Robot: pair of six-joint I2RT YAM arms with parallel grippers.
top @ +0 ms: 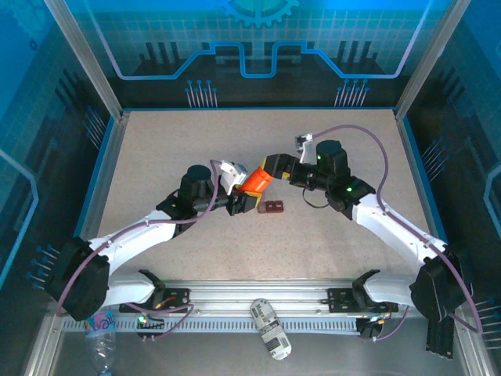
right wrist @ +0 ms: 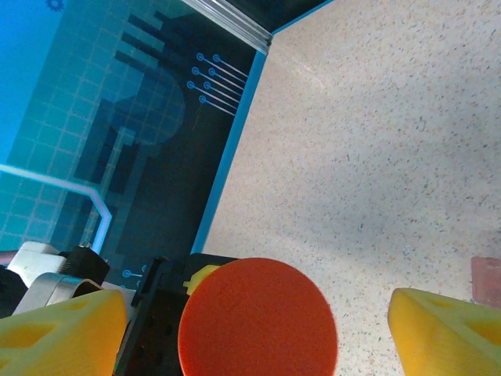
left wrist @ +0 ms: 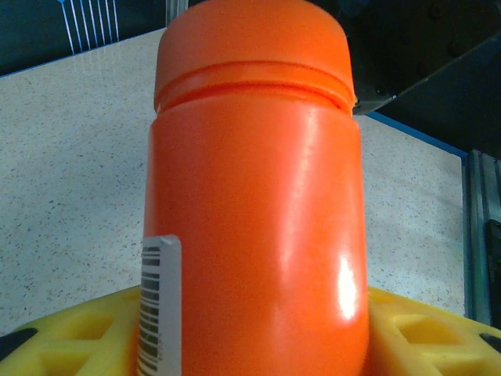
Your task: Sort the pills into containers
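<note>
Orange plastic bottle (left wrist: 258,196), lid (right wrist: 258,317) on: grasped at its base by yellow left fingers (left wrist: 70,337). Yellow right fingers (right wrist: 446,329): released, spread either side of the lid (not touching). Dark maroon two-cell box (top: 273,207): on speckled worktop (top: 235,141), near bottle.

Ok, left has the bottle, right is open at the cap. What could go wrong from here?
The right gripper stands open, clear of the cap on both sides; closing off-centre may slip it.
The left gripper holds the orange bottle beside, not over, the containers; uncapped, pills could spill onto the table.
</note>
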